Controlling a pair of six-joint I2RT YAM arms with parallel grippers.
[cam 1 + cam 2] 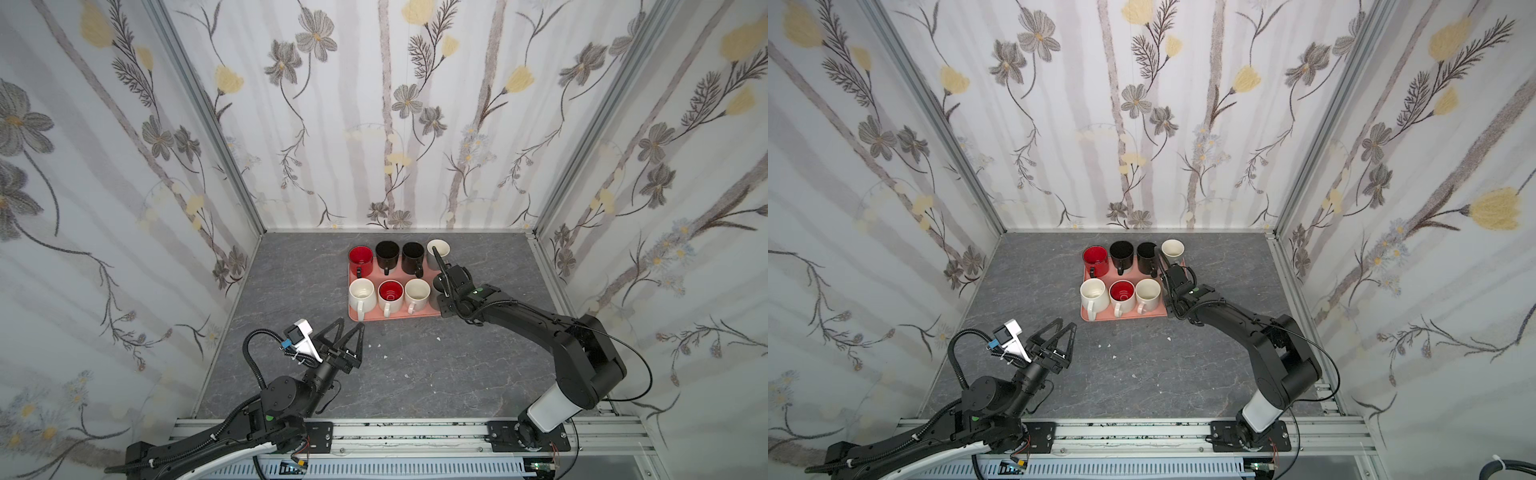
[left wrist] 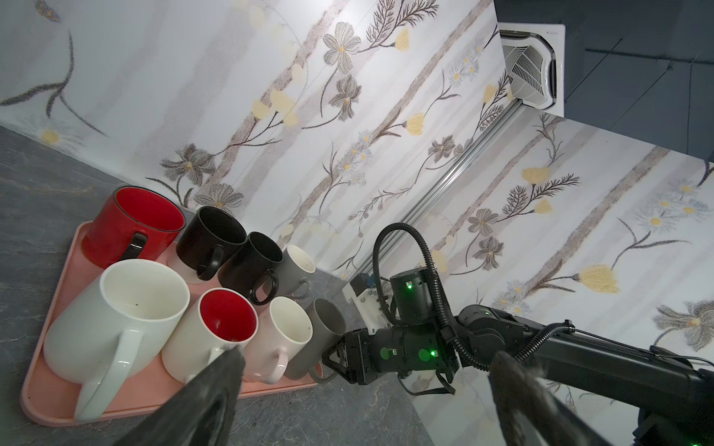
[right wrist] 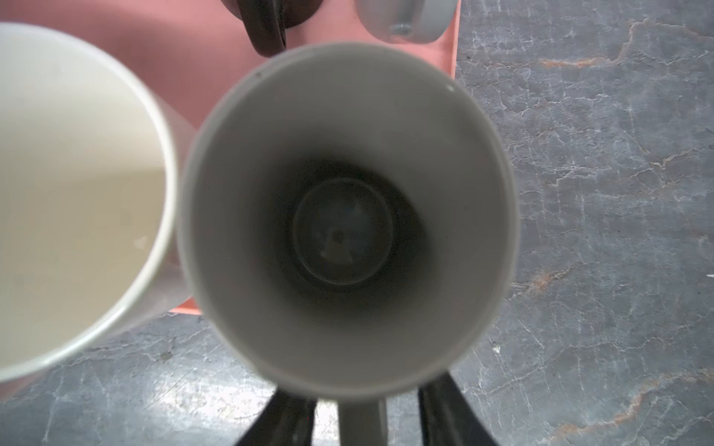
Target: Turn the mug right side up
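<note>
Grey mug mouth-up at tray corner; right gripper fingers part-open astride handle, seemingly off it; release step; next, back out straight; left gripper wide open, empty.

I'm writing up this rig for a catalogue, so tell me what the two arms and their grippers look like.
Both arms are mostly black. The left arm carries a looped ribbed black cable, a white camera mount with a blue connector, and hollow triangular black fingers. The right arm has a white lower link and green indicator lights.
</note>
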